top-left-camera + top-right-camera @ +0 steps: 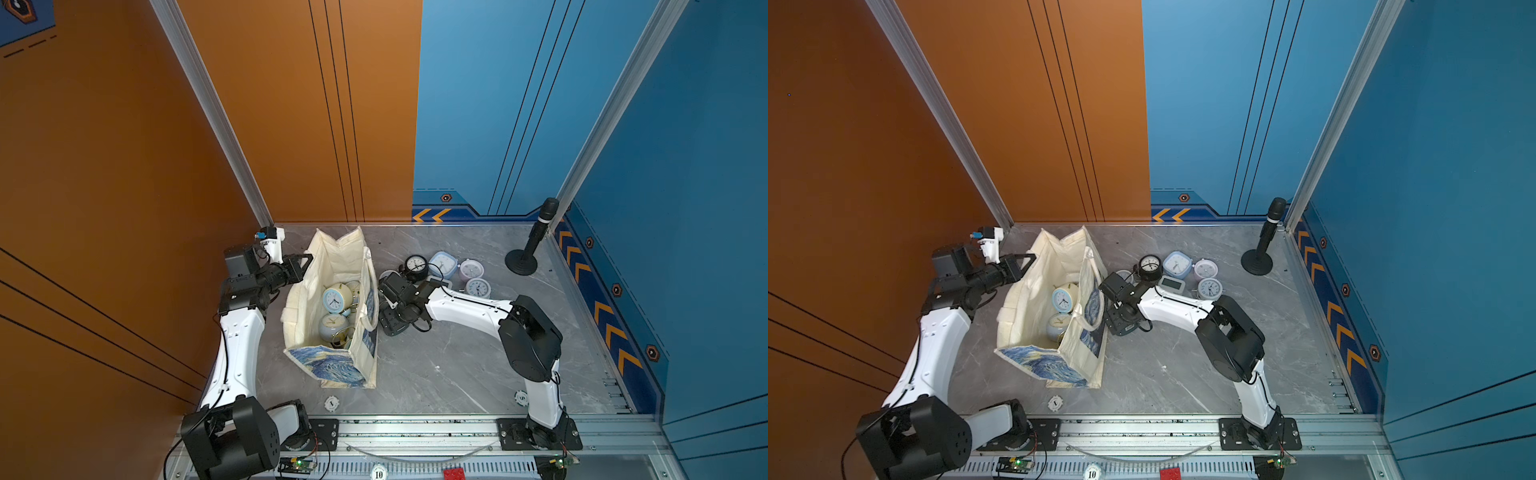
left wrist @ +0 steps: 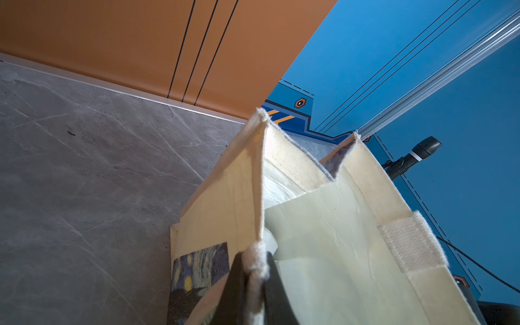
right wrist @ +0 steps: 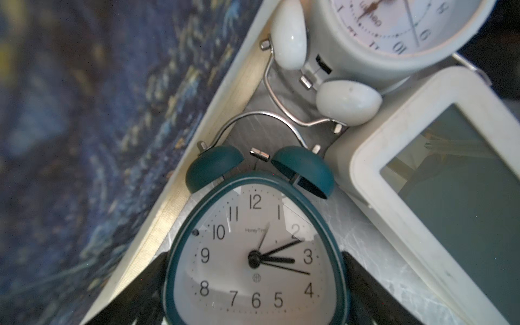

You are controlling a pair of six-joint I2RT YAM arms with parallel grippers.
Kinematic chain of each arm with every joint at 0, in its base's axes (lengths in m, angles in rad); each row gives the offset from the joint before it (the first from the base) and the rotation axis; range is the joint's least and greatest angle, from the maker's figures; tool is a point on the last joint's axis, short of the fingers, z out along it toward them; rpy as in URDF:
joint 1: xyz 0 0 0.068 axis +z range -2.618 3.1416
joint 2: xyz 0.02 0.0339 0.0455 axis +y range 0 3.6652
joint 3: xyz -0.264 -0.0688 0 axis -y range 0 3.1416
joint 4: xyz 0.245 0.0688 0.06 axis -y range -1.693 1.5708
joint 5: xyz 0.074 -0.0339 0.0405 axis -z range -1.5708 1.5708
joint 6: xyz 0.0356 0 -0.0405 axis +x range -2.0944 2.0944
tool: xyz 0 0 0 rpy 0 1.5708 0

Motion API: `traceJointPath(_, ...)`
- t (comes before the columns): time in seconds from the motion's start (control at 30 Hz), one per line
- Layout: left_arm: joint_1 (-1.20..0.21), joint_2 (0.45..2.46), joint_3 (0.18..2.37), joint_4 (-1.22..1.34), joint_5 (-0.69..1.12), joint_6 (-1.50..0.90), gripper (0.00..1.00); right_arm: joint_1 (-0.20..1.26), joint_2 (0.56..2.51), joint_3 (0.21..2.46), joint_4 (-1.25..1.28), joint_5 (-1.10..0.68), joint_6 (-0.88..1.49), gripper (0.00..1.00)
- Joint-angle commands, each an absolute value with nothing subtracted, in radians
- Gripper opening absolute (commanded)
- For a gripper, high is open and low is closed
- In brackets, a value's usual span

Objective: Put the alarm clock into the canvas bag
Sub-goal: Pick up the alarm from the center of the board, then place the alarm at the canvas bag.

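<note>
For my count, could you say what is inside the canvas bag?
A blue-faced clock and a cream-faced clock show inside the canvas bag; anything beneath is covered.

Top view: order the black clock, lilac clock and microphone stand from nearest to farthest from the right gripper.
1. Black clock, just behind the right gripper.
2. Lilac clock, farther right.
3. Microphone stand, back-right corner.

Black microphone (image 1: pixel 536 239) on round stand (far corner), red brick (image 1: pixel 454 473), grey marble tabletop (image 1: pixel 457 365)

Canvas bag (image 2: pixel 298 168): coarse woven cloth, looking matt. Alarm clock (image 3: pixel 253 247): teal casing looking matt, glass face glinting, metal handle shining.
</note>
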State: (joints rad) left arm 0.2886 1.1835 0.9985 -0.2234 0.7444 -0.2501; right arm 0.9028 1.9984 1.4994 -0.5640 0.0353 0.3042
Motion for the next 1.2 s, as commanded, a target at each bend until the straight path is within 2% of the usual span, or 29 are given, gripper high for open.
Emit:
traceJointPath(0.0,0.29,1.173,0.997,-0.255,0.761,-0.23,0.0,0.898,1.911,1.48,-0.563,0.066,0.319,0.79)
traceJointPath(0.37,0.289,1.174,0.999,-0.255,0.762,-0.23,0.0,0.892,1.706,1.411,-0.617,0.162,0.315,0.78)
traceJointPath(0.77,0.287,1.17,0.998,-0.255,0.753,-0.23,0.0,0.894,1.521,1.537,-0.73,0.29,0.256,0.77)
traceJointPath(0.93,0.289,1.16,0.997,-0.255,0.74,-0.227,0.0,0.911,1.507,1.631,-0.729,0.252,0.23,0.77)
traceJointPath(1.17,0.287,1.149,0.993,-0.255,0.732,-0.222,0.0,0.975,1.581,1.821,-0.724,0.203,0.197,0.77)
